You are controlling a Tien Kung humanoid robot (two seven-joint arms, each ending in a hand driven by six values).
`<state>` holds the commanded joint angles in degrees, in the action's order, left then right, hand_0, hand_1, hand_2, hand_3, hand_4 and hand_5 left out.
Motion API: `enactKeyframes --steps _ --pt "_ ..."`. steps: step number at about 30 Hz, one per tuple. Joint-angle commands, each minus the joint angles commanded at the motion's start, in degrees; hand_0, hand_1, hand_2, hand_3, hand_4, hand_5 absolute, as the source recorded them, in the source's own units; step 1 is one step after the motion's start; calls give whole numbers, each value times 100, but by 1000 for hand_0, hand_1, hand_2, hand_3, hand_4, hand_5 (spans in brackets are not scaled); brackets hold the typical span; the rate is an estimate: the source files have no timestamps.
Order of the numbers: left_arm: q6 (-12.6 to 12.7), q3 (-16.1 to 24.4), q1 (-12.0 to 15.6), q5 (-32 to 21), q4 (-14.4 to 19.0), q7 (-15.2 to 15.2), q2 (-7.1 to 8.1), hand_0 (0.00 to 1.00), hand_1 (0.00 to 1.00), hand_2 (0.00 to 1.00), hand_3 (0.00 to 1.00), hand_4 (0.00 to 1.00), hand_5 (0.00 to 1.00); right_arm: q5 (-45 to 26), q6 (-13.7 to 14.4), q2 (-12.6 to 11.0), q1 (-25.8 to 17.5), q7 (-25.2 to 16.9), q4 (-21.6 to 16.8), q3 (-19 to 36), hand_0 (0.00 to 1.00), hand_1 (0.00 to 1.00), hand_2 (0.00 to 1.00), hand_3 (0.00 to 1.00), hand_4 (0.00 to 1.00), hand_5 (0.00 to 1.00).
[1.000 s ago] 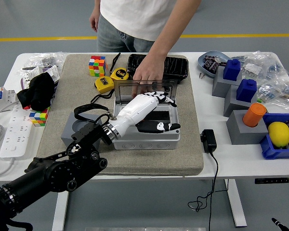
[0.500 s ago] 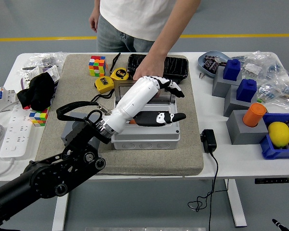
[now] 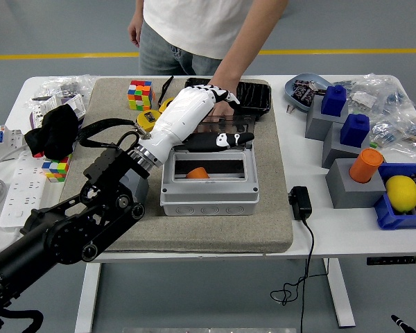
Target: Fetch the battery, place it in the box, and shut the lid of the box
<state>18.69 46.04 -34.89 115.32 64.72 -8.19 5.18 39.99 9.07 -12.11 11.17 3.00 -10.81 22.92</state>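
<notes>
The grey box (image 3: pixel 208 198) sits on the tan mat with its clear lid (image 3: pixel 209 126) standing up at the back. An orange battery (image 3: pixel 197 173) lies inside the box, left of centre. My left hand (image 3: pixel 225 118), white with black fingers, hovers at the lid: its thumb (image 3: pixel 225 140) stretches across the lid's front and the other fingers (image 3: pixel 220 93) reach over its top edge. The hand is open and holds nothing. A person's hand (image 3: pixel 227 106) rests behind the lid's top edge, close to my fingers.
Behind the box are yellow tape measures (image 3: pixel 150 119), a Rubik's cube (image 3: pixel 140 95) and a black tray (image 3: pixel 253 97). A black adapter (image 3: pixel 299 202) with its cable lies right of the mat. Grey and blue blocks (image 3: pixel 347 139), an orange cylinder (image 3: pixel 366 165) and a lemon (image 3: pixel 402 192) stand at the right.
My left hand has lifted out of the box and moved back toward the lid's top edge. The orange battery, hidden under the hand before, now shows inside the box.
</notes>
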Motion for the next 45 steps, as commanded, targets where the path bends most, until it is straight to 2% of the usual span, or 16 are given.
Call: enactKeyframes --steps 2,4,5,10,11,16,17,22,23,30,45 --pt "-166 20 0 323 10 454 2 998 998 998 966 998 998 9 -1 3 7 2 -3 10 990 838 766 791 998 998" --pt "-274 23 2 559 10 811 0 998 998 998 966 998 998 17 -2 6 15 2 -6 23 990 838 766 791 998 998" --pt "-324 18 5 637 6 937 1 998 998 998 998 998 998 22 -2 9 18 3 -8 31 990 835 765 791 998 998" --pt "-456 -50 15 922 -5 1190 7 998 998 998 998 998 998 17 5 3 26 -1 -6 41 990 835 765 791 998 998" --pt "-472 -61 17 955 -5 1213 9 998 998 998 859 998 998 14 6 1 25 -1 -5 39 989 833 764 790 998 998" --pt "-456 -119 31 1064 16 1216 40 998 998 998 859 998 998 -9 16 -7 18 -1 2 12 989 833 764 790 998 998" --pt "-453 -134 37 1077 28 1210 53 998 998 998 641 998 998 -14 18 -7 16 0 3 6 988 830 764 790 998 998" --pt "-365 -174 58 1086 66 1152 89 998 998 998 641 998 998 -19 19 -4 15 3 1 -8 988 830 764 790 998 998" --pt "-354 -181 61 1082 75 1148 94 998 998 998 616 998 998 -20 19 -3 14 3 2 -9 987 830 764 789 998 998" --pt "-379 -305 87 1061 145 1168 148 998 998 998 601 998 998 -16 15 -16 10 -6 -8 -6 987 830 760 789 998 998" --pt "-222 -654 146 934 514 1113 257 998 998 998 572 998 998 -22 19 -20 11 -10 -2 3 985 826 761 788 998 998"
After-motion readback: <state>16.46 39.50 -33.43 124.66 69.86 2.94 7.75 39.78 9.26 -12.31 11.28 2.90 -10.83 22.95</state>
